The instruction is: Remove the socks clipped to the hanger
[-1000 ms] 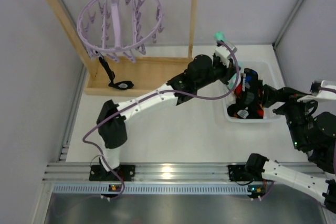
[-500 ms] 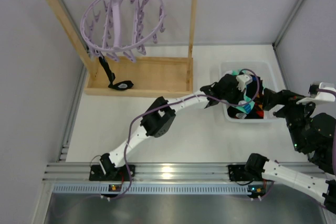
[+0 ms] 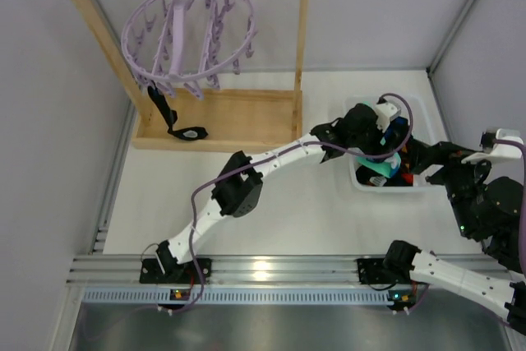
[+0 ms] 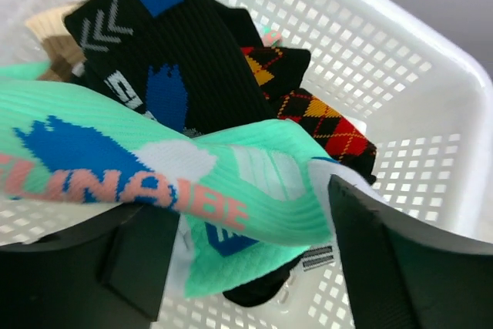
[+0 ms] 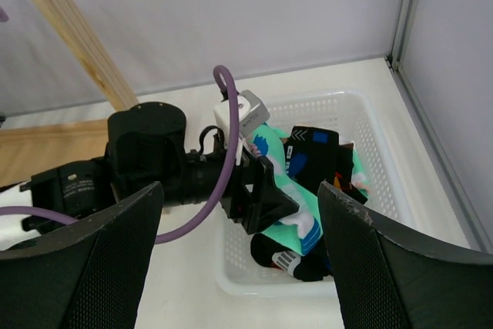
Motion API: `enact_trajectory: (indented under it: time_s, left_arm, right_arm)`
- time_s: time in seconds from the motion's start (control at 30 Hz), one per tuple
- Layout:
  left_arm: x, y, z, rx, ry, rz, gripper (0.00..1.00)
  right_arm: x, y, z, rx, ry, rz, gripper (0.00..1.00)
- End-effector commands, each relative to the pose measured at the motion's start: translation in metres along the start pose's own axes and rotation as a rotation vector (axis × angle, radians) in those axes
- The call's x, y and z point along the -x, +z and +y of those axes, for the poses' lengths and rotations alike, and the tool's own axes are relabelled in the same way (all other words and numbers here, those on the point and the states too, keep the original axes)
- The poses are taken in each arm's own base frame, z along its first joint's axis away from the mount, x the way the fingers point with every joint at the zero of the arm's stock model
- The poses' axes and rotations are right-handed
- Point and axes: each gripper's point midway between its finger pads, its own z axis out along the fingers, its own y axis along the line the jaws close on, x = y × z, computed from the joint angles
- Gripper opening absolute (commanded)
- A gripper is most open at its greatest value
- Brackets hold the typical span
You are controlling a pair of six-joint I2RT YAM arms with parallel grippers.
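The lavender hanger (image 3: 185, 34) hangs from the wooden rail at the back left. One black sock (image 3: 167, 111) is clipped to its near edge and dangles onto the wooden base. My left gripper (image 3: 383, 131) reaches over the white basket (image 3: 362, 183) and stands open. A teal-and-white sock (image 4: 162, 163) lies loose across the gap between its fingers (image 4: 142, 263), on top of the pile. Under it lie a black sock with blue marks (image 4: 166, 67) and an argyle sock (image 4: 327, 125). My right gripper (image 5: 240, 190) is open and empty, just right of the basket (image 5: 231, 283).
The wooden rack (image 3: 234, 117) with rail and base tray stands at the back left. The left arm (image 3: 271, 158) stretches diagonally across the table. The basket wall (image 4: 416, 67) rises close around the left fingers. A metal frame post (image 3: 460, 14) runs along the right side.
My left gripper has opened and let go of the teal-and-white sock, which now rests in the basket. It shifted slightly further over the basket. The right arm has stayed put.
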Motion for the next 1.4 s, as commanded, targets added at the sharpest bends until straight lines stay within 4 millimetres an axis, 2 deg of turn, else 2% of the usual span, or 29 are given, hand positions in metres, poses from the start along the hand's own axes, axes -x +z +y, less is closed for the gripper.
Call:
enact_trajectory:
  time_s: [0.0, 0.03, 0.07, 0.23, 0.3, 0.33, 0.37, 0.4, 0.43, 0.47, 0.5, 0.53, 0.57, 0.6, 0.63, 0.67, 0.8, 0.87, 0.9, 0.93, 0.97, 1.1, 1.17, 1.2, 1.23, 1.27, 1.3, 1.33, 1.37]
  left_arm:
    - [0.077, -0.050, -0.017, 0.069, 0.063, -0.112, 0.82]
    - [0.078, -0.054, -0.013, 0.093, 0.075, -0.109, 0.96]
    - [0.081, -0.062, -0.011, 0.110, 0.079, -0.107, 0.98]
    - [0.094, -0.095, -0.005, 0.167, 0.073, -0.120, 0.98]
    - [0.112, -0.128, 0.001, 0.234, 0.044, -0.162, 0.98]
    - [0.096, -0.125, 0.012, 0.280, 0.030, -0.133, 0.98]
    - [0.111, -0.150, 0.012, 0.317, 0.017, -0.170, 0.98]
    - [0.081, -0.153, 0.025, 0.372, -0.001, -0.112, 0.98]
    - [0.075, -0.164, 0.032, 0.425, -0.010, -0.109, 0.98]
    - [0.083, -0.194, 0.043, 0.519, -0.020, -0.144, 0.98]
    - [0.051, -0.203, 0.057, 0.591, -0.035, -0.093, 0.98]
    - [0.039, -0.215, 0.063, 0.638, -0.038, -0.080, 0.98]
    - [0.047, -0.249, 0.073, 0.732, -0.053, -0.129, 0.98]
    - [0.040, -0.264, 0.078, 0.778, -0.074, -0.140, 0.98]
    - [0.004, -0.274, 0.089, 0.834, -0.064, -0.081, 0.98]
    - [0.014, -0.307, 0.094, 0.909, -0.082, -0.144, 0.98]
    - [-0.024, -0.371, 0.111, 1.019, -0.171, -0.195, 0.98]
    - [-0.046, -0.410, 0.129, 1.066, -0.235, -0.231, 0.98]
    - [-0.052, -0.421, 0.135, 1.077, -0.267, -0.247, 0.98]
    - [-0.053, -0.446, 0.146, 1.112, -0.305, -0.294, 0.98]
    - [-0.069, -0.453, 0.153, 1.130, -0.311, -0.273, 0.98]
    - [-0.090, -0.499, 0.186, 1.313, -0.329, -0.288, 0.98]
    - [-0.085, -0.507, 0.201, 1.377, -0.298, -0.328, 0.98]
    - [-0.092, -0.514, 0.214, 1.414, -0.263, -0.300, 0.98]
    - [-0.076, -0.507, 0.224, 1.371, -0.261, -0.393, 0.98]
    - [-0.076, -0.508, 0.232, 1.369, -0.255, -0.413, 0.98]
    - [-0.080, -0.525, 0.248, 1.430, -0.264, -0.437, 0.98]
    - [-0.093, -0.525, 0.260, 1.452, -0.268, -0.434, 0.98]
    - [-0.084, -0.525, 0.267, 1.427, -0.266, -0.499, 0.98]
  right_arm:
    - [-0.005, 0.003, 0.007, 0.012, -0.016, 0.018, 0.77]
    - [-0.005, 0.003, 0.008, 0.017, -0.017, 0.020, 0.77]
    - [-0.006, 0.004, 0.010, 0.019, -0.020, 0.022, 0.78]
    - [-0.008, 0.008, 0.016, 0.018, -0.031, 0.027, 0.77]
    - [-0.008, 0.009, 0.018, 0.021, -0.022, 0.026, 0.78]
    - [-0.008, 0.009, 0.019, 0.024, -0.018, 0.025, 0.78]
    - [-0.007, 0.010, 0.021, 0.031, -0.011, 0.025, 0.78]
    - [-0.006, 0.010, 0.022, 0.037, -0.001, 0.018, 0.79]
    - [-0.006, 0.010, 0.023, 0.041, 0.008, 0.014, 0.80]
    - [-0.006, 0.010, 0.025, 0.046, 0.009, 0.011, 0.83]
    - [-0.009, 0.012, 0.027, 0.049, 0.002, 0.013, 0.85]
    - [-0.008, 0.013, 0.030, 0.053, 0.012, 0.007, 0.87]
    - [-0.009, 0.014, 0.033, 0.060, 0.013, 0.008, 0.93]
    - [-0.012, 0.017, 0.037, 0.060, 0.003, 0.014, 0.94]
    - [-0.012, 0.019, 0.041, 0.067, 0.007, 0.010, 0.97]
    - [-0.015, 0.021, 0.045, 0.073, 0.001, 0.016, 0.99]
    - [-0.021, 0.029, 0.066, 0.112, -0.008, 0.024, 0.99]
    - [-0.023, 0.033, 0.075, 0.137, -0.009, 0.026, 0.99]
    - [-0.028, 0.036, 0.081, 0.143, -0.023, 0.037, 0.99]
    - [-0.028, 0.037, 0.084, 0.152, -0.026, 0.039, 0.99]
    - [-0.032, 0.040, 0.092, 0.165, -0.039, 0.049, 0.99]
    - [-0.036, 0.044, 0.106, 0.200, -0.049, 0.055, 0.99]
    - [-0.038, 0.045, 0.113, 0.228, -0.050, 0.057, 0.99]
    - [-0.037, 0.046, 0.117, 0.238, -0.044, 0.051, 0.99]
    - [-0.038, 0.046, 0.119, 0.248, -0.041, 0.052, 0.99]
    - [-0.040, 0.046, 0.124, 0.267, -0.042, 0.057, 0.99]
    - [-0.041, 0.046, 0.126, 0.276, -0.044, 0.058, 0.99]
    - [-0.043, 0.046, 0.126, 0.280, -0.044, 0.062, 0.99]
    - [-0.044, 0.045, 0.128, 0.292, -0.047, 0.066, 0.99]
